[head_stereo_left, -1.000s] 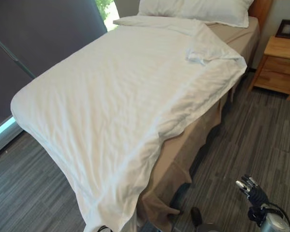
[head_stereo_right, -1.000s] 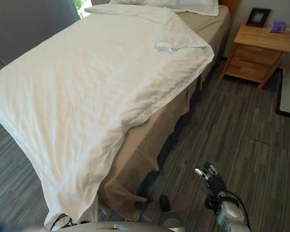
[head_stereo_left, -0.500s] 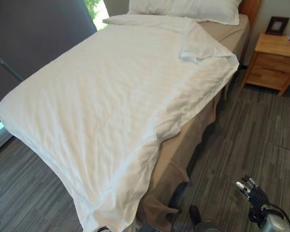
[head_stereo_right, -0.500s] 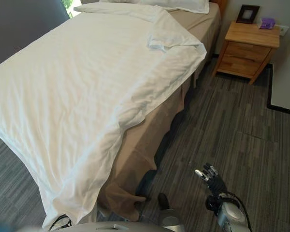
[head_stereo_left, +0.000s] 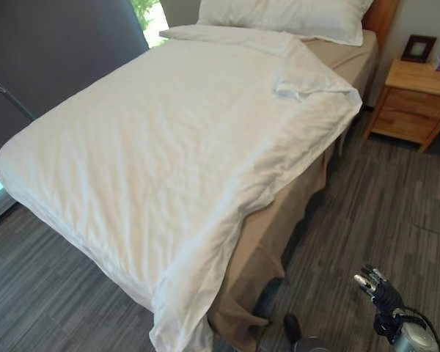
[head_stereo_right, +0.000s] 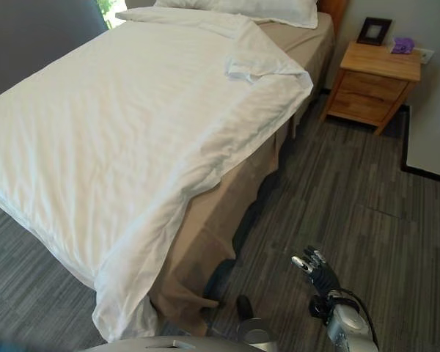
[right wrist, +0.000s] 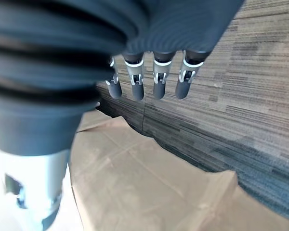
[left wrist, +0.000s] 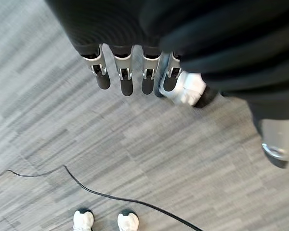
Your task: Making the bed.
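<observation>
- The left robot hand (left wrist: pixel 130 72) hangs over the grey floor (left wrist: pixel 149 159), fingers straight and relaxed, holding nothing; a person's white shoes (left wrist: pixel 106 220) stand on that floor.
- The bed (head_stereo_left: pixel 279 235) lies ahead, a white duvet (head_stereo_left: pixel 169 154) spread across it; the duvet's near corner droops off the foot, beside the tan bed skirt (head_stereo_right: pixel 198 271).
- A white pillow (head_stereo_left: pixel 286 16) rests at the head, and the duvet's upper right corner is folded back just below it.
- A wooden nightstand (head_stereo_right: pixel 370 84) stands right of the bed, carrying a dark picture frame (head_stereo_right: pixel 372 31).
- The right robot hand (head_stereo_right: pixel 317 268) hangs low beside the bed, apart from the skirt, fingers loose and empty.
</observation>
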Tool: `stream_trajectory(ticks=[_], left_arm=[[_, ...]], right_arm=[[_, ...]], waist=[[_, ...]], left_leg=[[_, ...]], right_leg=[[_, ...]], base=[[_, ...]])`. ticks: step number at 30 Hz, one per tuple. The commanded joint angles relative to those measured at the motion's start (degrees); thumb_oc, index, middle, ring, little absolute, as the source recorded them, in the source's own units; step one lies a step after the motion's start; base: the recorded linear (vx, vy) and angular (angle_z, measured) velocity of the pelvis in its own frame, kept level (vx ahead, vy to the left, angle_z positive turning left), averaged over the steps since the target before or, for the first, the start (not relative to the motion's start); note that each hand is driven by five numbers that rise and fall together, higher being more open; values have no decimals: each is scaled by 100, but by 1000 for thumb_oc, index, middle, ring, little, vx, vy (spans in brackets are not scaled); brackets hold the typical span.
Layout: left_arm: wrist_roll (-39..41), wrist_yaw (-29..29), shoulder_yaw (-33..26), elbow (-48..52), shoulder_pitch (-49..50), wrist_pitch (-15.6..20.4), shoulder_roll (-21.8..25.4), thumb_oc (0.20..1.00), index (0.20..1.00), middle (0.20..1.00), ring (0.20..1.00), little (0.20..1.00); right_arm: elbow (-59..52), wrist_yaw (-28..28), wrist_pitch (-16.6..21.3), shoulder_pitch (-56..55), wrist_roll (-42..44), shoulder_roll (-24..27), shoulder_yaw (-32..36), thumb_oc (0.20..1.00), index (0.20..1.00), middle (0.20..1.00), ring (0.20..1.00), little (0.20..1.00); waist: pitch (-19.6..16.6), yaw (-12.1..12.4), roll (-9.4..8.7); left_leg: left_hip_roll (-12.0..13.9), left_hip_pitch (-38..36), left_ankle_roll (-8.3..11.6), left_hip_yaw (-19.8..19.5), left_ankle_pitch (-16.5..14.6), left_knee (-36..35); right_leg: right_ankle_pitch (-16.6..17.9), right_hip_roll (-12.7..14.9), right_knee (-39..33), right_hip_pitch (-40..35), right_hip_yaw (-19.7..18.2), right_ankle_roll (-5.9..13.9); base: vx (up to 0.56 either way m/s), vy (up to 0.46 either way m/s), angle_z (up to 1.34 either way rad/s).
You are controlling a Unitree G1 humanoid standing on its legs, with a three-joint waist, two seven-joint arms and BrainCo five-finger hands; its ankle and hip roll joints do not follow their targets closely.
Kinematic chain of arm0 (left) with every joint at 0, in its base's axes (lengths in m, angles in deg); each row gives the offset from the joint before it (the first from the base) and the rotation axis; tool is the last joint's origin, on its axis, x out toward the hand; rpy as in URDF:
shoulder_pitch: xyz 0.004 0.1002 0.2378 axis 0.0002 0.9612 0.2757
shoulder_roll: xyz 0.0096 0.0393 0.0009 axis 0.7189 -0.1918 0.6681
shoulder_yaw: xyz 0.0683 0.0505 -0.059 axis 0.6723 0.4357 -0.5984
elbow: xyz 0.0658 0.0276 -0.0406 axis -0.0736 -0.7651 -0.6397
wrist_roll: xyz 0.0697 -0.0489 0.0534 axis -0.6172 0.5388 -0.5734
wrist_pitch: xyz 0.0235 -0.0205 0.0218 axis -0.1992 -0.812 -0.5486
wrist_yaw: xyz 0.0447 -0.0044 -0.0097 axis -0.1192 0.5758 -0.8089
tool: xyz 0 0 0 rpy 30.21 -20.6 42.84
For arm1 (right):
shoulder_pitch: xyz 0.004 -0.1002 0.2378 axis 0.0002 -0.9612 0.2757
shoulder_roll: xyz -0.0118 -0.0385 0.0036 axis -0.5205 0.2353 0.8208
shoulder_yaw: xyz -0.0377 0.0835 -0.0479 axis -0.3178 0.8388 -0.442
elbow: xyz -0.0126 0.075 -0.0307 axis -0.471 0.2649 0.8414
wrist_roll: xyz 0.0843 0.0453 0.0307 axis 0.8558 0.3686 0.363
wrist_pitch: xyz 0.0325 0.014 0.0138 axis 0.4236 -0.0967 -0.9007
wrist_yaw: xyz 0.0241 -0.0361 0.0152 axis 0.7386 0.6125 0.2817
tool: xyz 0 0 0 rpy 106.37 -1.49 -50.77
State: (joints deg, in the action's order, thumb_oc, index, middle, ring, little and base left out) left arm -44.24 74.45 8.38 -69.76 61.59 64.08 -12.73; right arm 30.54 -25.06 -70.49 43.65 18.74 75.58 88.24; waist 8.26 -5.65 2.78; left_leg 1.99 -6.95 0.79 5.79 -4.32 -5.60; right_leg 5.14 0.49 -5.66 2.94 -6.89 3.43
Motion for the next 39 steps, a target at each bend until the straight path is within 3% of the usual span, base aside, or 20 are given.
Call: stream_trajectory(ticks=[1, 2, 4, 6, 10, 11, 12, 14, 15, 16, 19, 23, 25, 26, 28, 29, 31, 32, 35, 39], left_arm=[[-97, -2, -92, -68, -134, 43, 249, 1000, 1000, 1000, 1000, 1000], [-134, -131, -145, -35, -239, -9, 352, 1000, 1000, 1000, 1000, 1000], [-171, -183, -182, -80, -308, -29, 378, 1000, 1000, 1000, 1000, 1000], [-175, -262, -271, -215, -470, -141, 456, 1000, 1000, 1000, 1000, 1000], [308, -289, -604, -277, -479, -212, 382, 1000, 1000, 1000, 1000, 1000], [379, -329, -674, -470, -483, -231, 264, 1000, 1000, 1000, 1000, 1000], [415, -414, -659, -568, -504, -233, 213, 1000, 1000, 1000, 1000, 1000], [356, -468, -586, -522, -544, -209, 190, 1000, 1000, 1000, 1000, 1000], [356, -469, -583, -523, -544, -210, 185, 1000, 1000, 1000, 1000, 1000], [239, -478, -477, -452, -578, -190, 208, 1000, 1000, 1000, 1000, 1000], [205, -506, -491, -463, -561, -204, 170, 1000, 1000, 1000, 1000, 1000], [477, -731, -960, -840, -524, -362, 8, 1000, 1000, 1000, 1000, 1000], [1103, -1029, -1485, -1037, -796, -529, -21, 1000, 1000, 1000, 1000, 1000], [1103, -1030, -1490, -1039, -801, -528, -22, 1000, 1000, 1000, 1000, 1000], [1277, -1253, -1547, -1408, -983, -582, -281, 1000, 1000, 1000, 1000, 1000], [1427, -1016, -1802, -1286, -1319, -539, 126, 1000, 1000, 1000, 1000, 1000], [1595, -1017, -1904, -1164, -1350, -525, 221, 1000, 1000, 1000, 1000, 1000], [1596, -1017, -1904, -1163, -1345, -525, 220, 1000, 1000, 1000, 1000, 1000], [1772, -1078, -1955, -1110, -1365, -501, 150, 1000, 1000, 1000, 1000, 1000], [1838, -1118, -1946, -1166, -1388, -445, 106, 1000, 1000, 1000, 1000, 1000]], right_arm=[[-295, 80, 251, 276, 63, 5, -21, 1000, 1000, 1000, 1000, 1000], [-319, 66, 229, 277, 123, -92, -127, 1000, 1000, 1000, 1000, 1000], [-302, 47, 210, 286, 112, -105, -186, 1000, 1000, 1000, 1000, 1000], [-252, 18, 144, 354, 25, -111, -310, 1000, 1000, 1000, 1000, 1000], [-239, -9, 112, 518, -44, -75, -334, 1000, 1000, 1000, 1000, 1000], [-227, 5, 129, 664, -11, -100, -353, 1000, 1000, 1000, 1000, 1000], [-215, 27, 179, 827, 28, -53, -387, 1000, 1000, 1000, 1000, 1000], [-360, 25, 209, 846, 28, 64, -380, 1000, 1000, 1000, 1000, 1000], [-366, 25, 206, 841, 28, 68, -377, 1000, 1000, 1000, 1000, 1000], [-477, 43, 246, 775, 39, 243, -285, 1000, 1000, 1000, 1000, 1000], [-571, 25, 277, 614, 35, 388, -128, 1000, 1000, 1000, 1000, 1000], [-502, -64, 261, 309, -112, 621, 41, 1000, 1000, 1000, 1000, 1000], [-361, -67, 199, 403, -224, 760, -59, 1000, 1000, 1000, 1000, 1000], [-357, -66, 200, 413, -224, 760, -62, 1000, 1000, 1000, 1000, 1000], [-351, -133, 206, 457, -209, 673, -190, 1000, 1000, 1000, 1000, 1000], [-390, -189, 194, 354, -133, 660, -128, 1000, 1000, 1000, 1000, 1000], [-369, -227, 156, 299, -102, 585, -108, 1000, 1000, 1000, 1000, 1000], [-370, -226, 155, 297, -102, 586, -109, 1000, 1000, 1000, 1000, 1000], [-346, -246, 167, 256, -113, 443, -165, 1000, 1000, 1000, 1000, 1000], [-249, -277, 180, 259, 24, 166, -289, 1000, 1000, 1000, 1000, 1000]], waist=[[196, 46, -389], [309, 4, -422], [355, 15, -410], [328, 160, -327], [78, 399, -349], [-54, 599, -463], [-117, 726, -515], [-113, 743, -468], [-114, 728, -457], [-36, 732, -411], [98, 678, -337], [237, 633, -275], [301, 587, -433], [292, 581, -423], [211, 498, -628], [13, 338, -635], [-144, 232, -569], [-138, 237, -569], [-323, 139, -349], [-389, 111, -286]], left_leg=[[-135, 365, 29, 86, 338, 60], [-38, 576, 31, 109, 470, 60], [29, 659, 28, 75, 524, 60], [175, 816, 24, 76, 627, 60], [216, 956, 64, 19, 793, 60], [155, 1072, 91, 37, 887, 60], [231, 1172, 233, 60, 1064, 60], [381, 1347, 394, 9, 1329, 79], [388, 1353, 401, -11, 1335, 77], [534, 1490, 571, -111, 1534, 138], [641, 1540, 671, -303, 1680, 170], [867, 1565, 785, -463, 1904, 200], [755, 1545, 659, -361, 1532, 879], [765, 1579, 658, -370, 1537, 896], [597, 1377, 548, -275, 1042, 1483], [604, 1175, 482, 43, 762, 1573], [553, 792, 424, 207, 486, 1332], [552, 769, 424, 215, 488, 1313], [464, 346, 382, 192, 671, 375], [327, 198, 309, 218, 610, 139]], right_leg=[[-11, 285, 330, 36, 117, 569], [-11, 166, 777, 338, -334, 677], [-133, 142, 1020, 416, -423, 674], [-569, 456, 1555, 243, -41, 532], [-518, 804, 1963, -255, 78, 532], [-602, 937, 1562, -800, 257, 587], [-939, 885, 874, -1025, 414, 568], [-1019, 705, 551, -1088, 445, 441], [-1008, 694, 535, -1099, 463, 435], [-1102, 541, 371, -1197, 535, 318], [-1166, 423, 437, -1258, 624, 219], [-1210, 215, 470, -1372, 732, 64], [-1103, 332, 522, -1277, 803, 39], [-1085, 321, 516, -1255, 805, 39], [-942, 408, 511, -1111, 790, -11], [-926, 413, 500, -1002, 835, -12], [-974, 370, 570, -939, 857, 16], [-981, 370, 576, -947, 851, 17], [-998, 272, 663, -871, 903, 90], [-909, 489, 577, -889, 889, 243]], base=[[-309, -18, -62], [-305, -20, -82], [-258, -58, -72], [-253, -112, 5], [-108, -165, -7], [-164, -364, -3], [-216, -367, -2], [-183, -257, -14], [-189, -312, 25], [-195, -302, 77], [-162, -255, 60], [-156, -224, 14], [-208, -117, 16], [-113, -66, 18], [-108, -82, -1], [-43, -28, -36], [37, 54, 6], [59, 74, 37], [66, 116, 20], [31, 156, 3]])
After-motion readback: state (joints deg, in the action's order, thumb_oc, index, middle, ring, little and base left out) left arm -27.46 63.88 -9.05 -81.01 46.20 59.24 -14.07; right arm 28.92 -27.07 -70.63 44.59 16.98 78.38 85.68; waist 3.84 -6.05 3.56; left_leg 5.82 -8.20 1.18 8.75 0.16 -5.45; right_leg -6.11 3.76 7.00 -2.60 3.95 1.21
